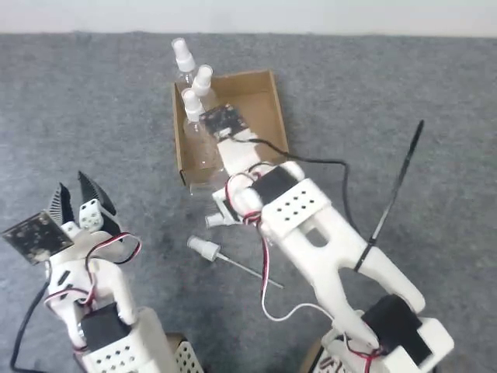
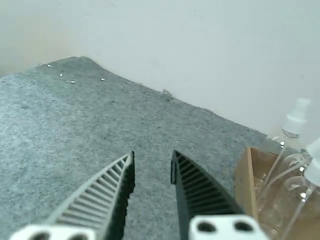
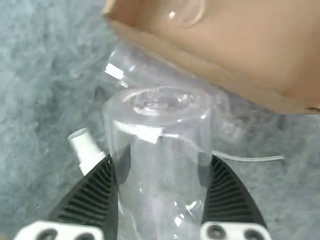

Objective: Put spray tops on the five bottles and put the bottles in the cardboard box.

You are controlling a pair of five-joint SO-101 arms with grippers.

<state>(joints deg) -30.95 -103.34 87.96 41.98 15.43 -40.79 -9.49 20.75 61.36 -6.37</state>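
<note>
Holding a clear bottle between its jaws, the right gripper is seen in its wrist view just outside the cardboard box. Both ribbed fingers are pressed against the bottle's sides. A second clear bottle is laid on the grey carpet between the held one and the box's outer wall. A white spray cap is found just beside one finger, and a thin tube is seen on the held bottle's other side. Whether the two belong together cannot be told.

From the high view, the right arm is stretched to the near edge of the box. A loose spray top with its dip tube is laid on the carpet in front of the box, beside that arm. Three topped bottles are stood upright in a row along the box's left wall. The nearest is inside; for the farthest it cannot be told whether it is inside or just behind the box.

The left gripper is held over bare carpet, well apart from the box, its jaws parted by a modest gap with nothing between them.
</note>
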